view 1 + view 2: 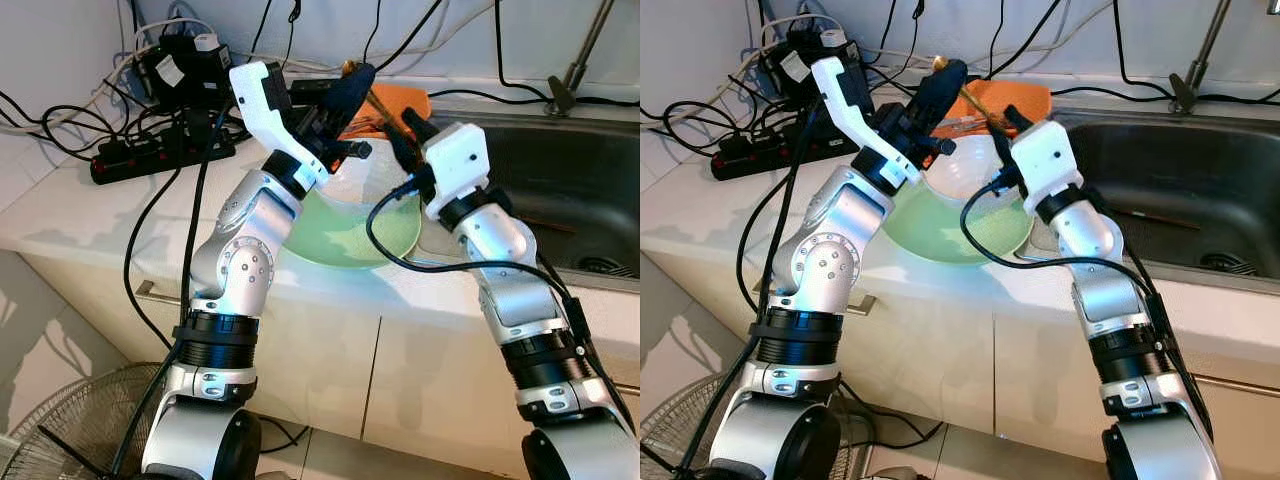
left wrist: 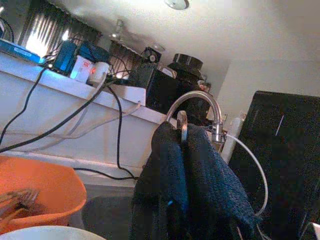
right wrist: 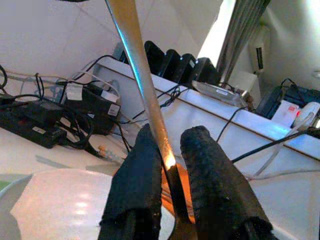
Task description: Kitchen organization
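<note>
Sitting at the far left of the white counter (image 1: 90, 215), a black power strip (image 1: 160, 152) is lying under a tangle of cables (image 1: 60, 125) and chargers against the wall. Below the counter's edge, a floor fan (image 1: 70, 425) is standing beside the cabinet door (image 1: 330, 375). To the right of the strip, a green plate (image 1: 350, 235) is resting on the counter with a clear bowl (image 1: 970, 165) standing on it, and an orange basket (image 1: 405, 102) holding cutlery is sitting just behind them, crowding the space the arms are working in. Further right, the steel sink (image 1: 575, 190) is sinking into the counter, with a tap (image 2: 197, 102) rising at its back edge.

Both silver arms are reaching forward over the plate, elbows bent. The left gripper (image 1: 352, 85) is hovering above the bowl near the basket; its fingers (image 2: 200, 175) are pressed together around a thin metal piece, which cannot be identified. The right gripper (image 3: 167, 172) is hanging just right of the bowl, its fingers (image 3: 135, 185) open around a long gold-coloured metal handle (image 3: 135, 60) that is slanting up and away from the basket.
</note>
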Tool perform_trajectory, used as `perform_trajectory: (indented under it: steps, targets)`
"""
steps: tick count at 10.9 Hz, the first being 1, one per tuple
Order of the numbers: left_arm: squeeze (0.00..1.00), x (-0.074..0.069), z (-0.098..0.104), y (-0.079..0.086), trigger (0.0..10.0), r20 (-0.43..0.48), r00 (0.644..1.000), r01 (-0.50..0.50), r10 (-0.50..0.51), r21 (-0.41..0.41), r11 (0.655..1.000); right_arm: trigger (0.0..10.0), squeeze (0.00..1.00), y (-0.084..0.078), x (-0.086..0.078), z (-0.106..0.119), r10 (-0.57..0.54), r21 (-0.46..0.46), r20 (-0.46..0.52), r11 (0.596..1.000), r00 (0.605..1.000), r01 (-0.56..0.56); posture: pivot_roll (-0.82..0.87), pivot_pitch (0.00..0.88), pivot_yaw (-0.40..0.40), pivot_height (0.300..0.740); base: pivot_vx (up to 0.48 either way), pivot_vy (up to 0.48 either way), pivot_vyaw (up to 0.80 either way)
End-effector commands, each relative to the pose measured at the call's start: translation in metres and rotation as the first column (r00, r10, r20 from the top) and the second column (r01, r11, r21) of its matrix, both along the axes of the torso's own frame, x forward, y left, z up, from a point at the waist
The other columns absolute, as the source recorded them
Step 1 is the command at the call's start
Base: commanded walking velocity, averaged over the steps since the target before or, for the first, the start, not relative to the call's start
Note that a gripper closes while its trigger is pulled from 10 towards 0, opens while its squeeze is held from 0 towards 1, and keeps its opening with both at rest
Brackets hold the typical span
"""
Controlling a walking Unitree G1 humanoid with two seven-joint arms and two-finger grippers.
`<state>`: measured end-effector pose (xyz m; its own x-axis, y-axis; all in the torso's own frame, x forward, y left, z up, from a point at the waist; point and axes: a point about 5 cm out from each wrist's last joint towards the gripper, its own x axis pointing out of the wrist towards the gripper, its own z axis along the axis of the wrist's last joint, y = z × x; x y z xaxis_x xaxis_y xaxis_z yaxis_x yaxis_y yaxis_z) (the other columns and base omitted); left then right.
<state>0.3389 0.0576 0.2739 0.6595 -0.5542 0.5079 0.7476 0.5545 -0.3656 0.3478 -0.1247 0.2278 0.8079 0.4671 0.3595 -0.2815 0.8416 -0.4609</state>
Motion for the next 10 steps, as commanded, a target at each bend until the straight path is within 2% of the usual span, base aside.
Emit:
perform_trajectory:
  steps: [1,5,6,10]
  targets:
    - [0.00,-0.0009,-0.0010,0.0025,10.0,0.003,1.000,0.002,-0.002,0.001,1.000,0.0,0.00,-0.0037,0.0026,0.0034,-0.026,0.005,0.005,1.000,1.000,0.026,0.06,0.000,0.095,0.740,0.000,0.000,0.00]
    - [0.00,0.0000,-0.0040,0.0025,10.0,-0.005,1.000,-0.012,0.012,0.014,1.000,0.0,0.00,-0.0041,0.0032,0.0022,-0.031,0.005,0.004,1.000,1.000,0.031,0.06,0.000,0.098,0.740,0.000,0.000,0.00]
    - [1.00,-0.0011,-0.0040,0.0001,10.0,0.017,1.000,-0.009,0.009,0.032,0.999,0.0,0.00,-0.0050,0.0041,0.0027,-0.038,0.005,0.005,0.999,0.999,0.038,0.06,0.000,0.098,0.740,0.000,0.000,0.00]
    - [1.00,-0.0021,-0.0059,-0.0010,10.0,0.009,1.000,-0.005,0.005,0.019,1.000,0.0,0.00,-0.0069,0.0048,0.0044,-0.056,0.010,0.016,0.998,0.998,0.055,0.05,0.000,0.098,0.740,0.000,0.000,0.00]
